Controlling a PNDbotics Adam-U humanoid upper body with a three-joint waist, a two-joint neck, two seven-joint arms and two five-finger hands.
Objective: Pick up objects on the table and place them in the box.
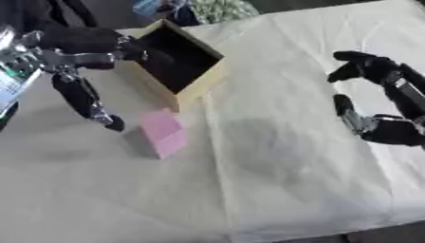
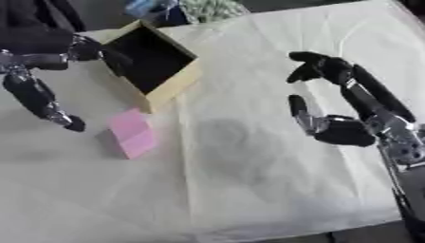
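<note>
— Reaching: left robot hand (image 1: pixel 79 71), fingers spread, beside pink block (image 1: pixel 163 132) on counter (image 1: pixel 291 156), near box (image 1: pixel 179 59).
— Right robot hand (image 2: pixel 340 99)?
— Spread, idle. Next, likely: close on block, lift into box.

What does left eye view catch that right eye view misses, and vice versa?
Only the left eye view: the left hand's silver wrist casing, at the far left edge.

Only the right eye view: more of the right arm, down through the silver wrist toward the lower right corner.

Both: the pink block on the cloth-covered table just in front of the open box, the left hand beside the block, and the right hand, open and holding nothing.
</note>
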